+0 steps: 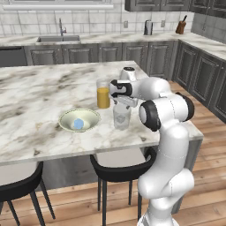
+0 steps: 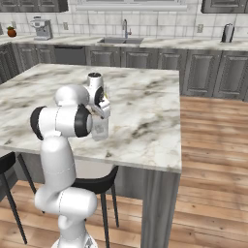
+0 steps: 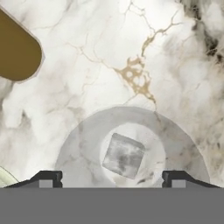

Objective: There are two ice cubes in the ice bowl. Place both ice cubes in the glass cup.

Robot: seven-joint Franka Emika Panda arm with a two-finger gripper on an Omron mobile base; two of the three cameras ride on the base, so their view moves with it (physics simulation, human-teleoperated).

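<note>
I have the gripper (image 3: 112, 177) hanging straight above the glass cup (image 1: 122, 117), which stands on the marble island (image 1: 39, 92) near its near edge, right of the ice bowl (image 1: 79, 120) and just in front of the taller juice glass (image 1: 103, 94). Looking down through the hand camera, I see the two finger tips (image 3: 46, 178) set wide apart with nothing between them, and one ice cube (image 3: 123, 155) lying on the bottom of the cup. The other ice cube (image 1: 79, 124) sits in the middle of the bowl as a small pale-blue blob; its edges are too soft for me to make out. From the right base camera the arm's own links cover only the top and edge of the cup (image 2: 100, 130) and all of the bowl. In the hand camera the juice glass (image 3: 17, 50) is cut off at the left edge, and a thin sliver of the bowl's rim (image 3: 5, 177) peeks in at the lower left.
</note>
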